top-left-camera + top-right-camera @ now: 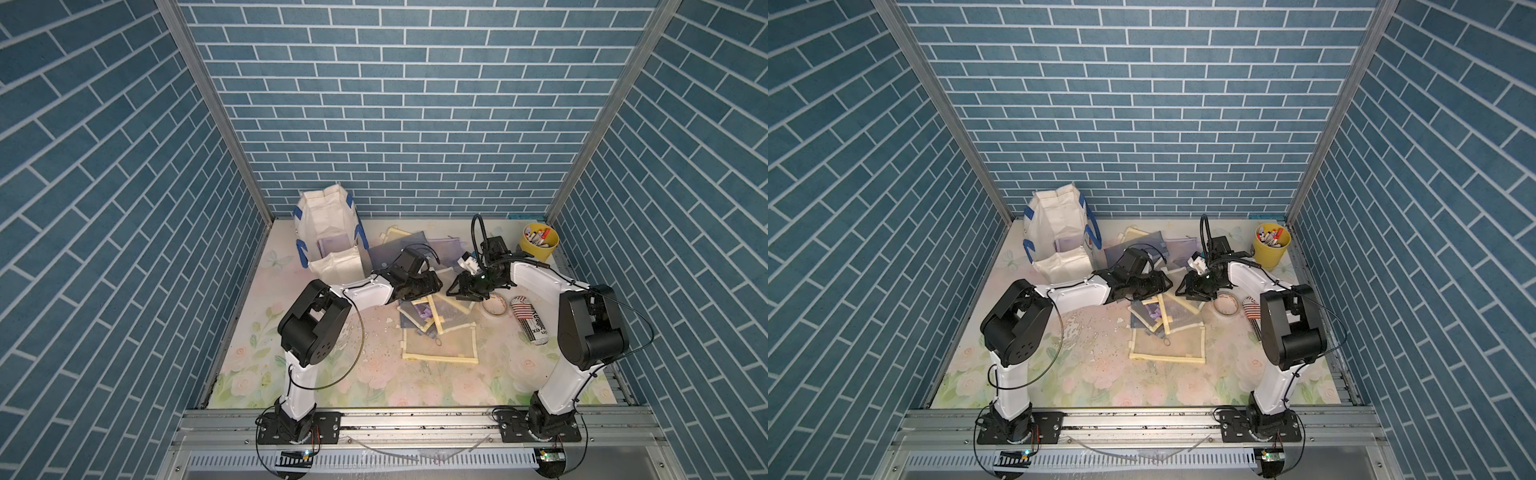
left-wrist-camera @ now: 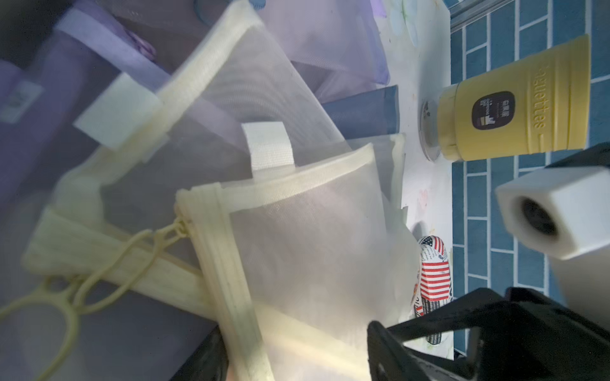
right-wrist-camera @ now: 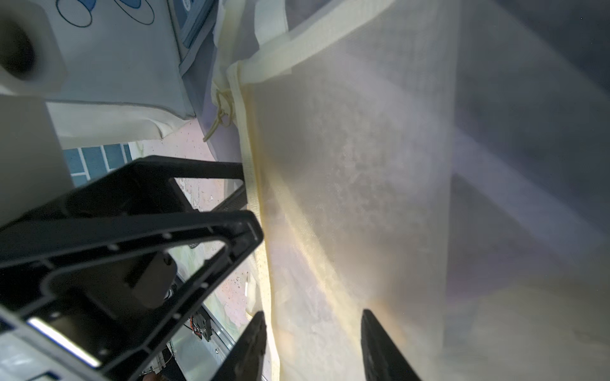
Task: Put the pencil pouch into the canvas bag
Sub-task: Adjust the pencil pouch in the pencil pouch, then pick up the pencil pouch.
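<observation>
Canvas bag [image 1: 328, 224] stands upright, mouth open, in the desk's [image 1: 332, 374] far-left corner, with a purple item [image 1: 332, 246] showing inside. The pencil pouch [image 3: 346, 165], cream-trimmed mesh, is not in the bag. It sits in the pouch pile at mid-desk, between the 2 arms, partly raised and curved in the left wrist view. Right end effector [image 1: 455, 291] is released, fingers [image 3: 379, 343] spread with the pouch mesh filling the gap. Left end effector [image 1: 434, 286] has its tips at the pouch's cream edge. It is not clenched on it. The 2 end effectors face each other, close together. A larger cream-trimmed mesh pouch [image 1: 440, 345] lies flat nearer the front edge. Yellow pen bucket [image 1: 540, 245] is in the far-right corner. Tape roll [image 1: 494, 307] and flag-print pouch [image 1: 525, 318] are by the right edge.
</observation>
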Controlling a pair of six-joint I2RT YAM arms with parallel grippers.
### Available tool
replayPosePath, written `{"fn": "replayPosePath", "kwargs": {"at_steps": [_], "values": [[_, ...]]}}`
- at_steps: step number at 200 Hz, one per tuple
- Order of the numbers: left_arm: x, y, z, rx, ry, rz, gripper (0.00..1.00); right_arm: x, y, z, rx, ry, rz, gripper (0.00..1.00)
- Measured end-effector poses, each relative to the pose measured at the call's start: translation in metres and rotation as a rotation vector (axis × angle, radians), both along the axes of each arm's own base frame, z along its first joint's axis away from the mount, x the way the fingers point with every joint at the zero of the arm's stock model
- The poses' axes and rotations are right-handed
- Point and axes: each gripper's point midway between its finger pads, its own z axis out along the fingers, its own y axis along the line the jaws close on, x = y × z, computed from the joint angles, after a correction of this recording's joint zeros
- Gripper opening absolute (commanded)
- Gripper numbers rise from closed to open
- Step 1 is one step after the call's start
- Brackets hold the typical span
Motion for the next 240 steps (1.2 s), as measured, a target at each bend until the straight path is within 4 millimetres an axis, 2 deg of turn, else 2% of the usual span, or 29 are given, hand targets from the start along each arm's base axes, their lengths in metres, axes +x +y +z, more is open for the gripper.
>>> {"fn": "replayPosePath", "kwargs": {"at_steps": [39, 53, 72, 115, 157, 173, 211, 227, 240], "values": [[-0.003, 0.003, -0.005, 0.006, 0.007, 0.006, 0.65, 0.001, -0.021, 0.024, -0.011, -0.076, -0.058, 0.48], [-0.003, 0.003, -0.003, 0.005, 0.004, 0.007, 0.64, 0.006, -0.028, 0.026, -0.01, -0.088, -0.08, 0.48], [-0.003, 0.003, -0.002, 0.004, 0.004, 0.006, 0.63, 0.012, -0.034, 0.018, -0.014, -0.07, -0.102, 0.48], [-0.004, 0.001, -0.001, -0.007, 0.004, 0.011, 0.61, 0.011, -0.028, -0.011, 0.0, -0.001, -0.092, 0.47], [-0.005, -0.007, 0.003, -0.031, -0.001, 0.012, 0.59, 0.007, -0.018, -0.011, 0.038, 0.003, -0.074, 0.44], [-0.007, -0.01, 0.005, -0.041, -0.002, 0.011, 0.58, 0.006, -0.015, -0.012, 0.05, 0.003, -0.069, 0.37], [-0.013, -0.012, -0.002, -0.054, 0.005, 0.012, 0.57, 0.003, -0.011, -0.014, 0.076, 0.017, -0.073, 0.0], [-0.015, -0.01, -0.005, -0.053, 0.008, 0.014, 0.57, 0.002, -0.009, -0.013, 0.092, 0.023, -0.074, 0.0], [-0.016, -0.009, -0.003, -0.056, 0.004, 0.015, 0.62, 0.001, -0.008, -0.01, 0.11, 0.014, -0.069, 0.0]]}}
